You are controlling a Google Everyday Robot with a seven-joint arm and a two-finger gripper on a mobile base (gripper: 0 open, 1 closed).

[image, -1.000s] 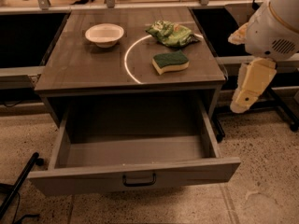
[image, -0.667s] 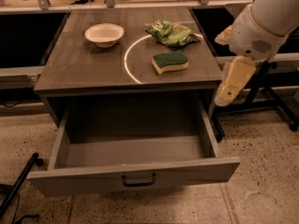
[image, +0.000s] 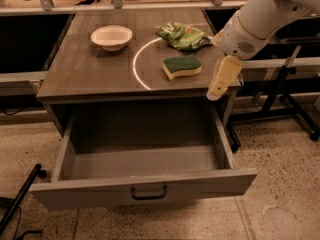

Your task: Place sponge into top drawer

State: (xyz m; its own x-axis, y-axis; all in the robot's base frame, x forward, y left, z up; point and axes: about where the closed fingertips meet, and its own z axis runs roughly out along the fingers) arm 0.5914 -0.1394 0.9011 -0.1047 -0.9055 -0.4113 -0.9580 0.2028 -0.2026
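The sponge (image: 182, 66), dark green top over pale yellow foam, lies on the grey table top right of the middle. The top drawer (image: 145, 184) stands pulled out below the table top, with a dark bail handle (image: 148, 193) on its front panel, and nothing lies inside it. My gripper (image: 223, 79) hangs from the white arm at the table's right front corner, pointing down, just right of the sponge and apart from it. It holds nothing that I can see.
A white bowl (image: 111, 36) sits at the back left of the table top (image: 80, 74). A wrinkly green snack bag (image: 183, 35) lies behind the sponge. A white arc is drawn on the top. Black stand legs (image: 295, 109) are on the floor at right.
My arm has swung left, bringing the gripper from beside the table to its right front corner, closer to the sponge. The sponge, bag, bowl and drawer have not moved.
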